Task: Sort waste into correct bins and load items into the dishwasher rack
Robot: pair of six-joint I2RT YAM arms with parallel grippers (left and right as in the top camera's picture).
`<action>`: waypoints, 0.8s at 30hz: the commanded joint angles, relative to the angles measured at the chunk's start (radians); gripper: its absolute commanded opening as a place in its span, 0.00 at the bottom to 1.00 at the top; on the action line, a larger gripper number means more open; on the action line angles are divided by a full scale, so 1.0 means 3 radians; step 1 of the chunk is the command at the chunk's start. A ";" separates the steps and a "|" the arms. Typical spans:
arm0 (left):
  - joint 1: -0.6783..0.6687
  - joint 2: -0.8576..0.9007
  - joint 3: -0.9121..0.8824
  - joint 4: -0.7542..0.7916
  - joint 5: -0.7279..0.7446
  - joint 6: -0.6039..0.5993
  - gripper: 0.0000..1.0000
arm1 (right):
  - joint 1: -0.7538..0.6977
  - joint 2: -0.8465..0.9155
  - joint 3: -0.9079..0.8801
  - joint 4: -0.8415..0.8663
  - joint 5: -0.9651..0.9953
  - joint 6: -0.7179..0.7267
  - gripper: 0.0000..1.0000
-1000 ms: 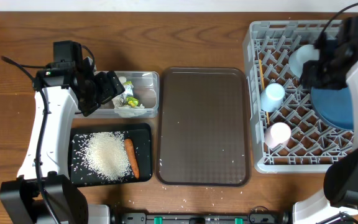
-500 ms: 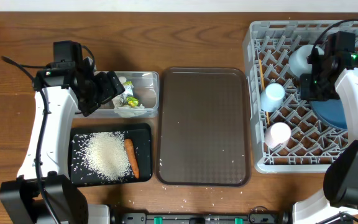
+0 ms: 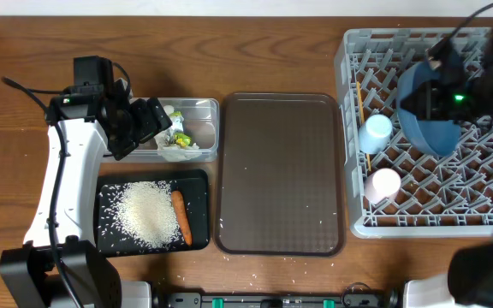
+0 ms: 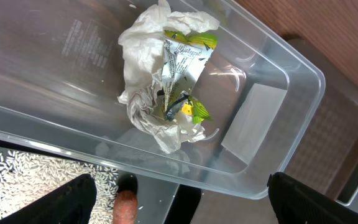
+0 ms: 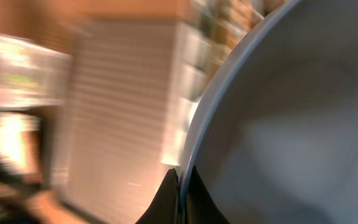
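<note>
Two right fingers (image 5: 180, 186) clamp the tilted blue plate (image 3: 435, 115) at its rim, edge near the light-blue cup (image 3: 376, 128) in the rack (image 3: 350, 103); left fingers (image 3: 154, 127) gape empty over the tub (image 3: 200, 105).

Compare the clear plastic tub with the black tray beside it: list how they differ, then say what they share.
The clear tub is see-through with tall walls; the black tray is opaque and shallow. The clear tub holds crumpled tissue with green scraps; the black tray holds loose rice and a carrot. Both are rectangular, of similar size, and sit left of the brown tray.
</note>
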 commanded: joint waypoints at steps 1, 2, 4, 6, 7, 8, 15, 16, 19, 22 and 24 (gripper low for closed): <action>0.0005 -0.0004 0.0015 -0.0010 -0.0043 0.0043 0.91 | -0.0249 -0.0207 0.0089 -0.0099 -0.1219 -0.0266 0.01; 0.0005 -0.0004 0.0015 -0.0010 -0.0043 0.0043 0.91 | -0.0315 -0.0207 0.0083 -0.0163 -0.1376 -0.0378 0.01; 0.0005 -0.0004 0.0015 -0.0010 -0.0043 0.0043 0.91 | -0.0453 -0.0203 0.0009 -0.0256 -0.1708 -0.0591 0.01; 0.0005 -0.0004 0.0015 -0.0010 -0.0043 0.0043 0.91 | -0.0552 -0.0195 -0.0094 -0.0310 -0.1986 -0.0802 0.01; 0.0005 -0.0004 0.0015 -0.0010 -0.0043 0.0043 0.91 | -0.0607 -0.0186 -0.0170 -0.0323 -0.2121 -0.0908 0.01; 0.0005 -0.0004 0.0015 -0.0010 -0.0043 0.0045 0.91 | -0.0657 -0.0178 -0.0257 -0.0317 -0.2238 -0.0987 0.01; 0.0005 -0.0004 0.0015 -0.0010 -0.0043 0.0043 0.91 | -0.0913 -0.0113 -0.0909 -0.0024 -0.2763 -0.1325 0.01; 0.0005 -0.0004 0.0015 -0.0010 -0.0043 0.0045 0.91 | -0.0954 -0.0106 -0.1011 0.0069 -0.2836 -0.1324 0.01; 0.0005 -0.0004 0.0015 -0.0010 -0.0043 0.0043 0.91 | -0.1072 -0.0086 -0.1247 0.0256 -0.2886 -0.1322 0.01; 0.0005 -0.0004 0.0015 -0.0010 -0.0043 0.0043 0.91 | -0.1247 -0.0047 -0.1434 0.0389 -0.2884 -0.1322 0.01; 0.0005 -0.0004 0.0015 -0.0010 -0.0043 0.0043 0.91 | -0.1369 -0.0029 -0.1527 0.0445 -0.2875 -0.1322 0.01</action>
